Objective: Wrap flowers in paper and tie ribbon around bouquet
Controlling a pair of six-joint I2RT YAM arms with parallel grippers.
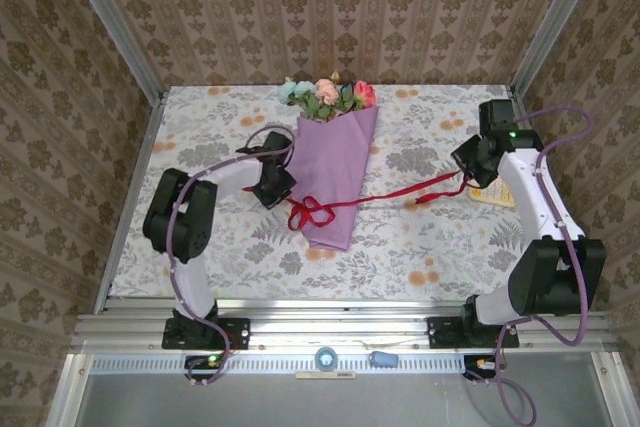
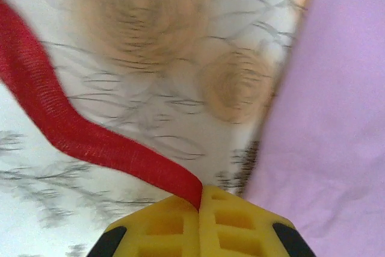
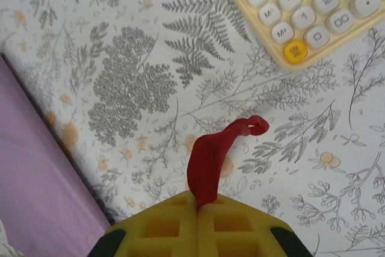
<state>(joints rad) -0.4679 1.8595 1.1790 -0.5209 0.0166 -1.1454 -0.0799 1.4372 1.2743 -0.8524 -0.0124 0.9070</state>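
The left gripper (image 2: pixel 200 207) pinches the red ribbon (image 2: pixel 90 141) just beside the bouquet (image 1: pixel 338 162); the right gripper (image 3: pixel 197 206) clamps the ribbon's other end near the calculator (image 3: pixel 313 10); the bouquet lies on the tablecloth (image 1: pixel 430 242), ribbon looped at its lower part

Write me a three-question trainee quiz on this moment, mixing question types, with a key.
1. Fill in: the calculator lies on the ___ arm's side of the bouquet.
2. True or false: the left end effector is shut on the ribbon.
3. The right end effector pinches: A) calculator B) ribbon C) bouquet.
Key: 1 right; 2 true; 3 B.
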